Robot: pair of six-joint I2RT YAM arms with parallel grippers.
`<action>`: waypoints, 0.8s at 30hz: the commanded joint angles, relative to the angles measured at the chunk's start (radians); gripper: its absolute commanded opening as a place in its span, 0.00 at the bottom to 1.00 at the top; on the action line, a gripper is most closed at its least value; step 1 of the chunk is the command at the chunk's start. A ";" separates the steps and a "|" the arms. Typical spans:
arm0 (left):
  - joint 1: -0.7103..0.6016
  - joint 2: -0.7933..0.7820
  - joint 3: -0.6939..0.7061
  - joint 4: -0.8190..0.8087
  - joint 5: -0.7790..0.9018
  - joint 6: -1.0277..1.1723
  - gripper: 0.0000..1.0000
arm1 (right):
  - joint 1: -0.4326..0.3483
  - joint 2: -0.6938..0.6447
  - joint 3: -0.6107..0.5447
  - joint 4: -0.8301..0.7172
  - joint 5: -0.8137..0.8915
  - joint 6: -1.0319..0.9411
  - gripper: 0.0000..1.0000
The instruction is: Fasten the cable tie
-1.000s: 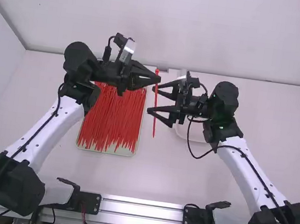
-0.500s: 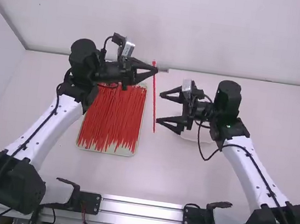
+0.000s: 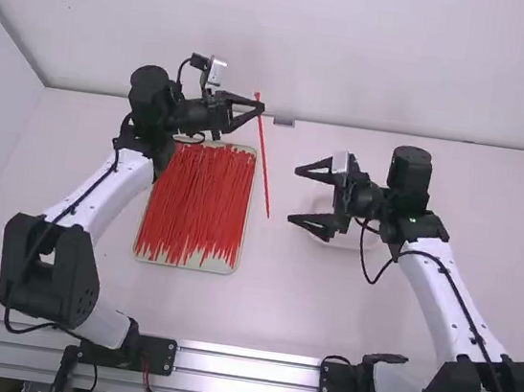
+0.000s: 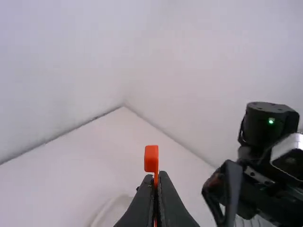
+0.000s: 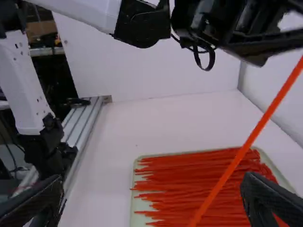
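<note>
My left gripper [image 3: 256, 108] is shut on a single red cable tie [image 3: 264, 163] near its head end, held in the air at the back of the table. The tie's square head [image 4: 151, 158] sticks out just past the closed fingertips, and its long strap [image 5: 246, 144] hangs down toward the table. My right gripper [image 3: 306, 196] stands open a little to the right of the strap's lower end, its jaws wide apart and holding nothing. A tray [image 3: 227, 268] left of the middle holds a heap of several red cable ties [image 3: 194, 202].
A shallow white dish [image 3: 326, 235] lies on the table under the right gripper. The table's back wall runs close behind the left gripper. An aluminium rail [image 3: 250, 364] lines the front edge.
The left gripper has drawn back and to the left with the tie, bringing it lower. The right gripper has moved right, away from the strap, still open.
</note>
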 commanded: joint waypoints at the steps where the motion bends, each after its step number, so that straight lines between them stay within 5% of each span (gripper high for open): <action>1: 0.008 0.021 0.054 -0.018 0.023 -0.085 0.02 | 0.001 0.000 -0.016 -0.003 -0.060 -0.193 0.99; 7: 0.004 0.030 0.105 -0.232 0.030 -0.113 0.02 | 0.003 0.000 -0.060 -0.004 -0.181 -0.563 0.99; 16: 0.006 0.024 0.112 -0.236 0.254 -0.526 0.02 | 0.006 0.000 -0.128 0.053 -0.181 -0.988 0.99; 24: 0.006 0.024 0.112 -0.280 0.255 -0.614 0.02 | 0.048 0.000 -0.184 0.113 -0.181 -1.411 0.99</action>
